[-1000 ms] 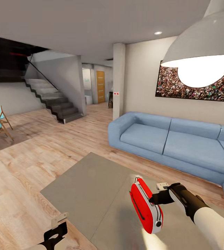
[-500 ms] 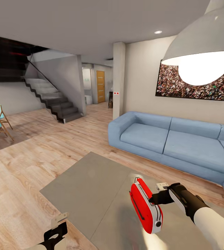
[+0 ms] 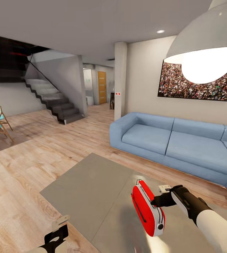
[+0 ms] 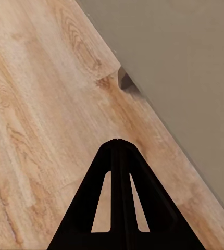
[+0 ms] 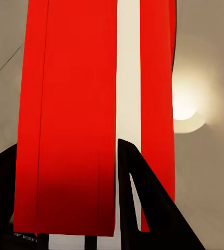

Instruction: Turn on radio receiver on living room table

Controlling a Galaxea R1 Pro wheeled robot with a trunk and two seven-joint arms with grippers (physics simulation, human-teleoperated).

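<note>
Standing on edge, radio receiver (image 3: 147, 208) long axis toward sofa (image 3: 173, 144); right jaws pinching it; left pressed together.

The radio receiver (image 3: 147, 208) stands on the tabletop (image 3: 92, 189), apparently on edge, with the sofa (image 3: 176, 144) behind it

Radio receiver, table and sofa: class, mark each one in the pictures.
radio receiver (image 3: 145, 206), head view, on its red side panel.
table (image 3: 88, 189), head view, on the bare grey top.
sofa (image 3: 152, 138), head view, on a blue seat cushion.
</note>
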